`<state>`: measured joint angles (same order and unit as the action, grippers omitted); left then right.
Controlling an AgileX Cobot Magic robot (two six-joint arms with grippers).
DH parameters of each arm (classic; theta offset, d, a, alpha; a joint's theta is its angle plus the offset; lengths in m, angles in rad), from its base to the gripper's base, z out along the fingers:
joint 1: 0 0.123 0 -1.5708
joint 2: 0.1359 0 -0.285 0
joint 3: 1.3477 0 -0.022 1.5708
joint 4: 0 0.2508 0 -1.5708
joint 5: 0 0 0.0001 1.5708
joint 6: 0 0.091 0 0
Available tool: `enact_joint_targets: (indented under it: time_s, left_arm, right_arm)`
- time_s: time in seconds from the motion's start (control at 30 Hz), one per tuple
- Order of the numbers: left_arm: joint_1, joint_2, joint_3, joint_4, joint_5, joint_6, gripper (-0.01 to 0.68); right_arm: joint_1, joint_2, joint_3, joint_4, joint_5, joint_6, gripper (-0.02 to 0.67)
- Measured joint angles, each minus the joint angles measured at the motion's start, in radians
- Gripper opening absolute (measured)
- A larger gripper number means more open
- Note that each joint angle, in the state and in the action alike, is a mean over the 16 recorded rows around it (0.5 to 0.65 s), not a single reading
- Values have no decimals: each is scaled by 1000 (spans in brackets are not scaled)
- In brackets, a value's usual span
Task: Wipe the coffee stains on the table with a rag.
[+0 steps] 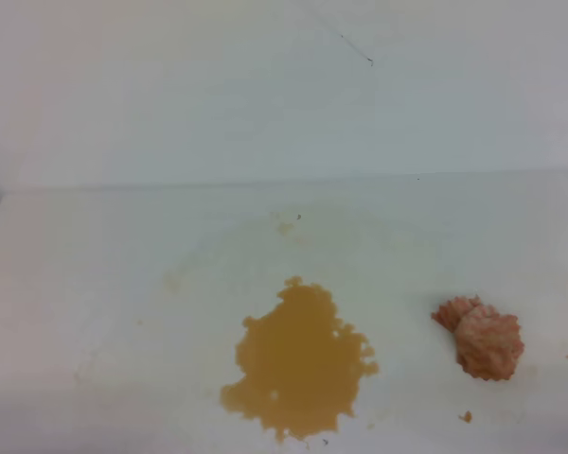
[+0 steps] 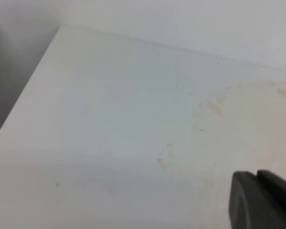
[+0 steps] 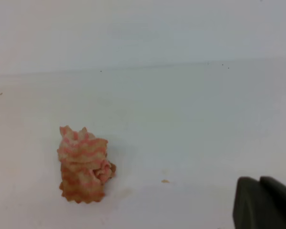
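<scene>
Only a dark corner of the right tool (image 3: 264,202) is seen at lower right of its wrist view; its state cannot be told, and the same holds for the left tool (image 2: 262,200).

The rag (image 3: 83,164), a crumpled pink-orange wavy wad standing roughly upright, is seen left of the right tool, well apart, on the white counter (image 1: 104,284).

In the high view the rag (image 1: 481,337) lies at right. The coffee stains (image 1: 298,364), a ragged tan blotch elongated top to bottom, are seen at lower centre, with a tiny orange crumb (image 1: 466,416) below the rag.

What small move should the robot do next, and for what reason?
Probably the right gripper should reach toward the rag to grasp it. The rag lies untouched on the table, right of the coffee stains, and the puddle is unwiped.
</scene>
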<state>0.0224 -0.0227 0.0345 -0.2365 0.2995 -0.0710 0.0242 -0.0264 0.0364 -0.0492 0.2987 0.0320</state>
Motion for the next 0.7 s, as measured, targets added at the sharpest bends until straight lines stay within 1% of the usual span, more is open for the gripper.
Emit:
enact_joint_targets:
  time_s: [0.7]
  left_arm:
    - [0,-3,5,0,-2,0,1]
  right_arm:
    - [0,0,0,1,5,0,-3]
